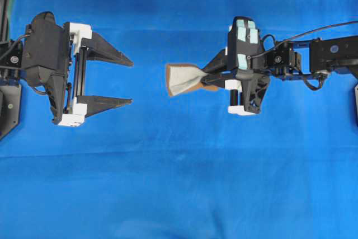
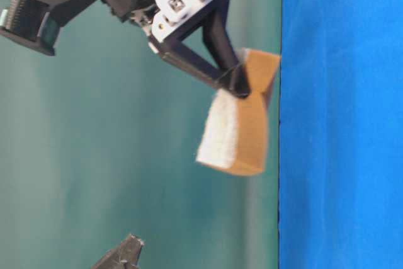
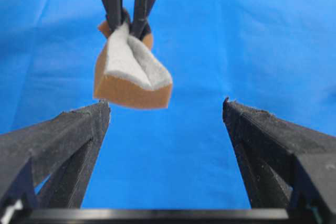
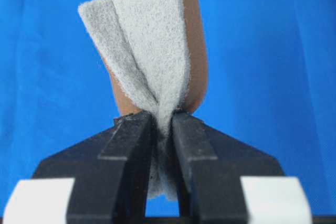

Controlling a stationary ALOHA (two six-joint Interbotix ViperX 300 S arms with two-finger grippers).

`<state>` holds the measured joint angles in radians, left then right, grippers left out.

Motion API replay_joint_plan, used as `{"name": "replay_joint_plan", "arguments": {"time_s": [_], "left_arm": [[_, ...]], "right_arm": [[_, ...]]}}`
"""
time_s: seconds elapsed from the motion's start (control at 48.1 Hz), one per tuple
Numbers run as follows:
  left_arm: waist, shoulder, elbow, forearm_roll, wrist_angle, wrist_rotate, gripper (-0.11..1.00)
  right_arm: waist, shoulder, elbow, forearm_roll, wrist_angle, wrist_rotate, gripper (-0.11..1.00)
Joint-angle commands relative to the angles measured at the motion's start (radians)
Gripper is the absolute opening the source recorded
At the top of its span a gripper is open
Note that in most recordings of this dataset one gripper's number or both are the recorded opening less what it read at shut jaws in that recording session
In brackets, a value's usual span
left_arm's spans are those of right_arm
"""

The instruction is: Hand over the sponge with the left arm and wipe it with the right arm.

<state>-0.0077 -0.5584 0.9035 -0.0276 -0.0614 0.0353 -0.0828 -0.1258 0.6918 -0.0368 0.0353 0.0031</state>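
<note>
The right pincer was clamped on the sponge, its two black fingers pressed nearly together with only the squeezed end of the sponge between them. The pinch folded the grey-white face inward into a crease, while the free end fanned out beyond the fingertips, the orange-brown layer showing on the outer side. The sponge hung clear of the blue desk, carried wholly by this pincer, and pointed toward the opposite arm. Behind the fingers sat the white end blocks and the head with pale teal patches of the right arm.

The left pincer stood spread wide, its fingers far apart and gripping nothing. The sponge lay ahead of its fingertips, apart from them, roughly in line with the gap and nearer the left-hand finger in the left wrist view. The left arm extended behind it.
</note>
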Motion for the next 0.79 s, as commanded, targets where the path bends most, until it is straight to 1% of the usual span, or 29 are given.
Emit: {"name": "replay_joint_plan", "arguments": {"time_s": [0.0,0.333,0.499,0.645,0.769], "left_arm": [[-0.003,-0.008,-0.011,0.0,-0.009,0.002,0.86],[-0.003,-0.009,-0.009,0.002,-0.012,0.003,0.86],[-0.003,-0.009,-0.006,0.002,-0.012,0.003,0.86],[-0.003,-0.009,-0.006,0.0,-0.011,0.003,0.86],[-0.003,-0.011,-0.005,0.002,-0.011,0.003,0.86]], "right_arm": [[0.005,0.026,0.0,0.011,-0.026,0.006,0.17],[0.028,0.25,0.009,0.048,-0.124,0.018,0.17],[0.041,0.333,-0.002,0.057,-0.132,0.025,0.17],[0.04,0.344,-0.005,0.057,-0.13,0.035,0.17],[0.0,0.336,0.002,0.051,-0.129,0.031,0.17]]}}
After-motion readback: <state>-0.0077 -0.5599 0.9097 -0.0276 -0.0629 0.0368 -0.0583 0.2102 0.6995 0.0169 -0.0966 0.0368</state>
